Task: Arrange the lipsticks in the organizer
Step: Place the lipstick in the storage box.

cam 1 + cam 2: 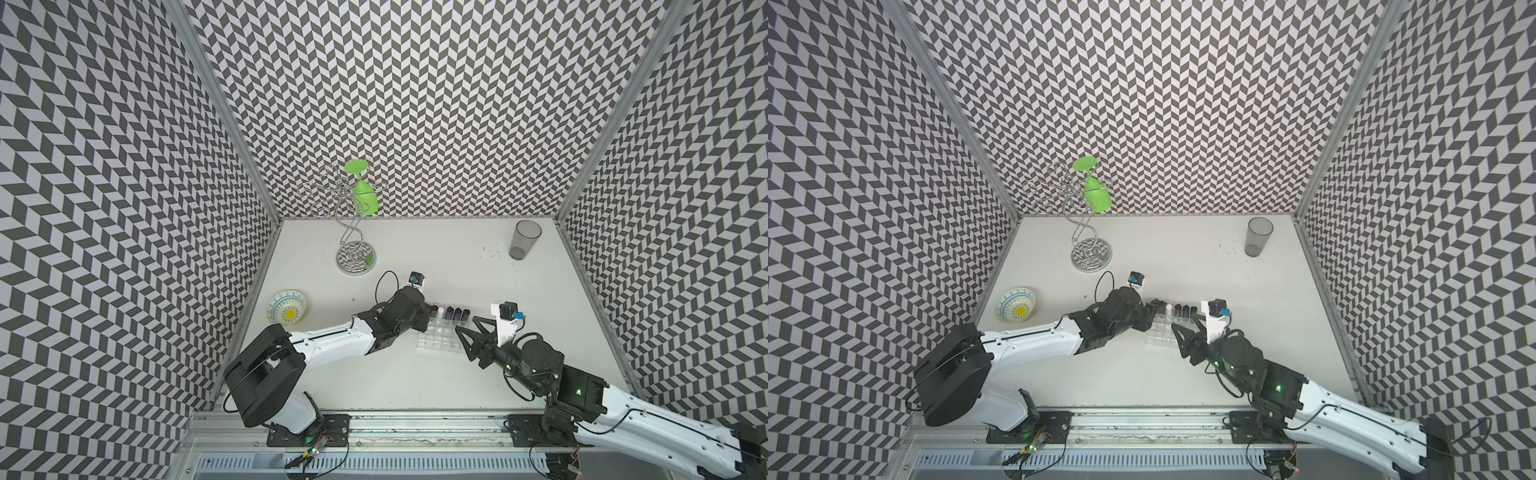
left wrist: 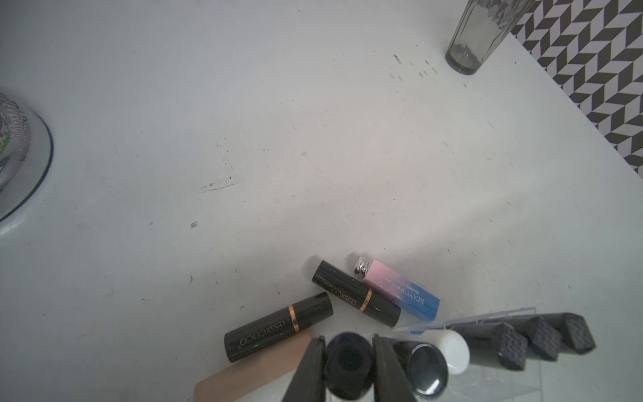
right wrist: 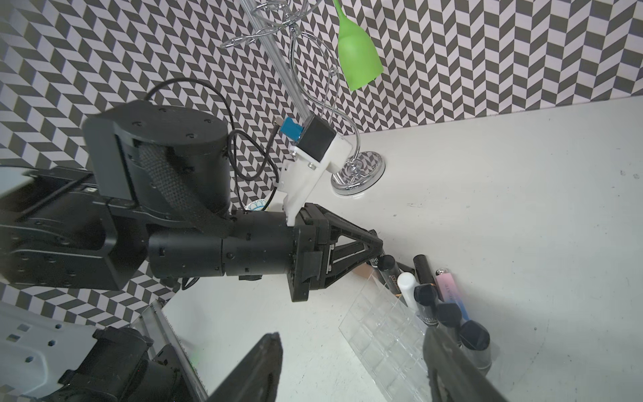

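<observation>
Room: a white table boxed in by black-and-white zigzag walls.
Tray: the clear organizer lies between my two arms, and its near cells are bare.
Filled row: several lipsticks stand along the far row, one of them with a white cap.
Left gripper: my fingers are clamped on a black tube at the end of that row nearest my left arm.
Axis: the tube runs across my fingers, close to upright. I cannot tell whether its lower end is seated in a cell.
Right gripper: fingers apart and empty, at the tray's right edge.
Loose: two black tubes, a pink-and-blue one and a beige one lie flat just beyond the tray, nearer my left arm.
Next, as I judge it: let go of the tube.
</observation>
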Motion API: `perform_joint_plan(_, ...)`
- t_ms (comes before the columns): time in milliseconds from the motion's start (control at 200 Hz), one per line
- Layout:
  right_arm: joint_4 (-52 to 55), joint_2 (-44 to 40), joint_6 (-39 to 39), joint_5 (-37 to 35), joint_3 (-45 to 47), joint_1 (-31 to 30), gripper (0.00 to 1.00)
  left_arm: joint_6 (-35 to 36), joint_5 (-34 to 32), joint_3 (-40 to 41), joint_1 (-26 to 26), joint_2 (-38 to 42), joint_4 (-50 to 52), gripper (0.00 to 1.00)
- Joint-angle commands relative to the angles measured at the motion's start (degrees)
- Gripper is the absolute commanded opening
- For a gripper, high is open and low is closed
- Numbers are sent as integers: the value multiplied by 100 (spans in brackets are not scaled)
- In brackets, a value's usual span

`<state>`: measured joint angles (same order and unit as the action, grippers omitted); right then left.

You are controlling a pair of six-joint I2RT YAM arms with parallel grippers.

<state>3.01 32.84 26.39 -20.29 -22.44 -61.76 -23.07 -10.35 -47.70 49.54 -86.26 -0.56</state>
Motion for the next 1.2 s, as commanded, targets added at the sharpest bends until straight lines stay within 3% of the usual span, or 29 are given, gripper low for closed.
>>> perform_joint_plan(0,-197,-115,-12,-122,33,-23,68,31,99,100,65,-102,-124,0)
perform_joint_plan(25,-200,-128,-11,-129,45,-28,68,11,103,119,82,-106,-153,0)
perform_joint_plan(60,-223,-124,-12,-140,61,-25,68,-3,103,136,97,-118,-185,8)
perform_joint_plan(110,-233,-113,-13,-171,81,-24,69,-51,16,175,141,-114,-225,29)
perform_joint_plan(165,-227,-79,-6,-202,82,-28,69,-147,-72,192,161,-102,-190,43)
perform_joint_plan(346,-221,21,-4,-194,64,-29,69,-430,-272,248,232,150,-50,56)
perform_joint_plan(511,-350,50,34,-111,136,-25,69,-850,-963,422,185,713,293,60)
perform_joint_plan(711,-514,389,72,-10,180,-21,69,-995,-890,842,-184,997,343,63)
perform_joint_plan(781,-580,475,73,76,186,-23,68,-741,-573,987,-484,812,71,61)
perform_joint_plan(931,-647,437,82,132,248,-27,68,0,860,1450,-1241,757,-1204,57)
perform_joint_plan(1092,-571,214,91,170,298,-24,68,240,1342,1846,-1259,1007,-2056,59)
perform_joint_plan(1197,-617,151,85,189,328,-22,68,541,1652,1792,-1326,591,-2205,58)
